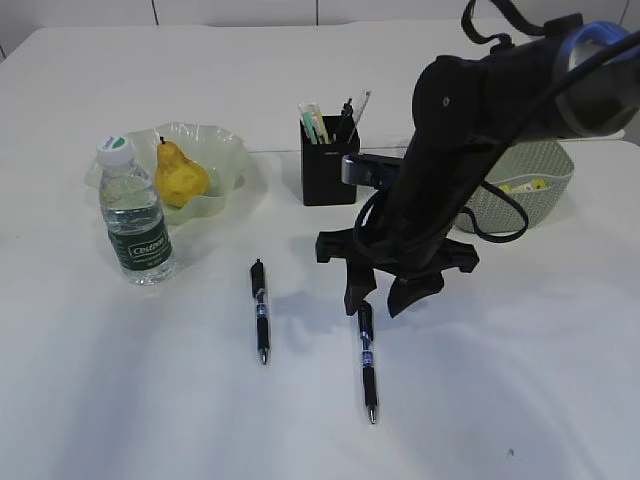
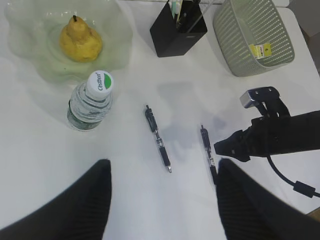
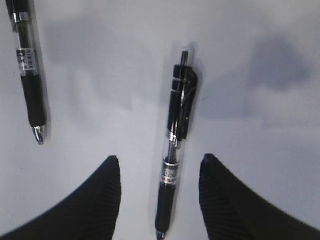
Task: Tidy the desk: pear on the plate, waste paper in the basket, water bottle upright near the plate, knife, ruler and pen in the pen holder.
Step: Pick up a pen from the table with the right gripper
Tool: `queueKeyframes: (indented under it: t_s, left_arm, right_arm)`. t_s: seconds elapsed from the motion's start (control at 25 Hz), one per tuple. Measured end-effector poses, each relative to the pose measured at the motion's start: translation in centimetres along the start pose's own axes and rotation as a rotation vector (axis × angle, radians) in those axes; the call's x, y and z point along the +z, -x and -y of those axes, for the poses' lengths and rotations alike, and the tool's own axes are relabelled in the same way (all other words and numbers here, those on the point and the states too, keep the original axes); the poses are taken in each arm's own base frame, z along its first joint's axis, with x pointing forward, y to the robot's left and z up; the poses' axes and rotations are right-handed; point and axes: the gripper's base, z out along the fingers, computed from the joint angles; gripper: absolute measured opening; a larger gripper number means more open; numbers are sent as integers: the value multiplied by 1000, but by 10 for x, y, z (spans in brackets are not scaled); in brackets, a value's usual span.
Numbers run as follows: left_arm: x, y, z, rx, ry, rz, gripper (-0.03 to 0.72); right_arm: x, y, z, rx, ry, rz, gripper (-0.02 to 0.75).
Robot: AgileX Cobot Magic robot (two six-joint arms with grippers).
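The yellow pear (image 1: 180, 176) lies on the wavy green plate (image 1: 226, 150). Beside the plate the water bottle (image 1: 135, 216) stands upright. Two black pens lie on the table, one on the left (image 1: 260, 312) and one on the right (image 1: 368, 366). My right gripper (image 1: 385, 296) hangs open just over the right pen (image 3: 176, 150), one finger on each side and neither touching it. My left gripper (image 2: 162, 162) is open and empty high above the table. Several items stand in the black pen holder (image 1: 328, 170); I cannot make out the knife or ruler among them. The yellow waste paper (image 1: 527, 186) lies in the basket (image 1: 540, 195).
The right arm (image 1: 450, 150) stretches in from the back right, in front of the basket. The table's front half is white and holds only the two pens.
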Motion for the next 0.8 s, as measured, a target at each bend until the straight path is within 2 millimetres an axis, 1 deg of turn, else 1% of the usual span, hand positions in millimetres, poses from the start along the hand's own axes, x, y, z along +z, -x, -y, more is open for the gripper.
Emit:
queueKeyframes:
  t_s: [0.2, 0.52, 0.8]
  left_arm:
    - [0, 0, 0, 0, 0, 0, 466]
    - [0, 0, 0, 0, 0, 0, 466]
    - [0, 0, 0, 14, 0, 0, 466]
  right_arm:
    - [4, -1, -7, -2, 25, 35, 407]
    - [3, 3, -8, -2, 35, 79, 407]
    - [16, 3, -7, -1, 23, 55, 407]
